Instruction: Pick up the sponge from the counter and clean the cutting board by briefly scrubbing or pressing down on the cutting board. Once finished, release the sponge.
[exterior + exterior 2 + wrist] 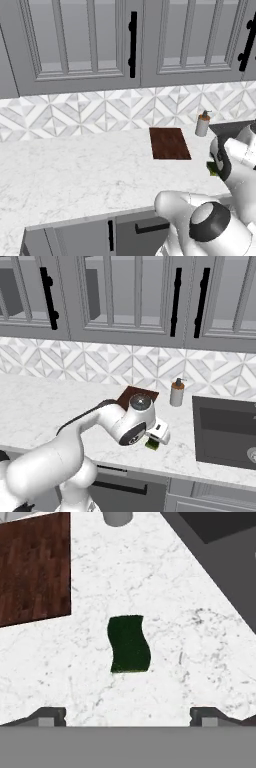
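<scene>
The sponge (129, 643), a small dark green wavy-edged block, lies flat on the white marble counter (165, 587). My gripper (128, 716) hovers straight above it, open, its two dark fingertips (50, 715) spread wide on either side and touching nothing. The cutting board (32, 567), dark reddish-brown with grain, lies apart from the sponge at the upper left of the hand view. From the left base view the sponge (213, 168) peeks out beside my wrist, near the board (170, 143). In the right base view the sponge (152, 444) sits under my hand, and the board (136, 393) is partly hidden behind my arm.
A soap dispenser (202, 123) stands by the backsplash just right of the board. A dark sink (225, 428) is set into the counter to the right. The counter's front edge (150, 466) runs close to the sponge. Wide bare marble (75, 165) stretches left.
</scene>
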